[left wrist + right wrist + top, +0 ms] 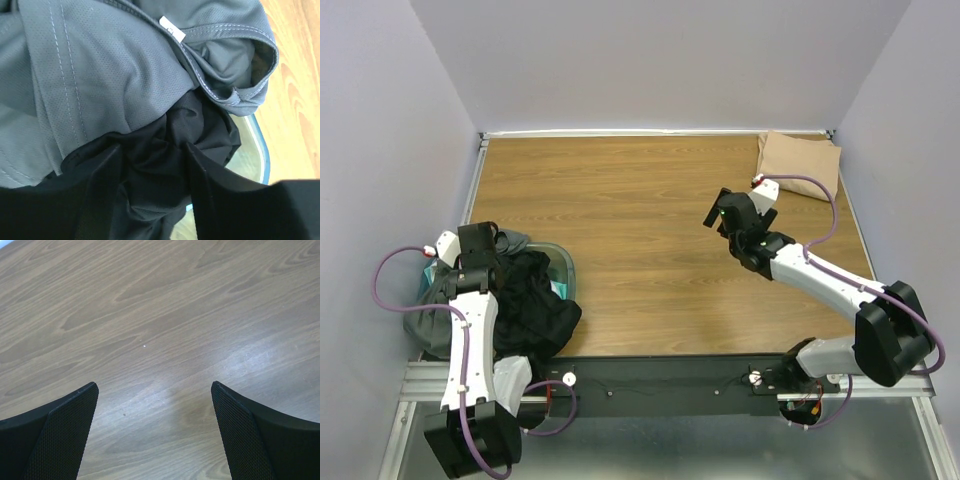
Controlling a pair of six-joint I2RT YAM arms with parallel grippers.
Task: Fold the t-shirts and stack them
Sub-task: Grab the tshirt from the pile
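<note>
From above, a wood table (650, 250) lies between pale walls (650, 60). A folded tan shirt (799, 165) sits upper right, and a tub (563, 265) at left holds a black shirt (535, 305) and a grey shirt (425, 325). In the left wrist view, the left gripper (152, 150) straddles black cloth below the grey; I cannot tell whether it is clamped. In the right wrist view, the right gripper (155, 390) stands wide apart over the table.

Crumpled black t-shirt (535, 300) (tan t-shirt (800, 165) folded)

I see pale grey walls (660, 60) closing in the wood-grain table (650, 200) at 9, 12 and 3 o'clock. A metal rail (670, 385) runs along 6 o'clock. Soft light sheens the wood.
</note>
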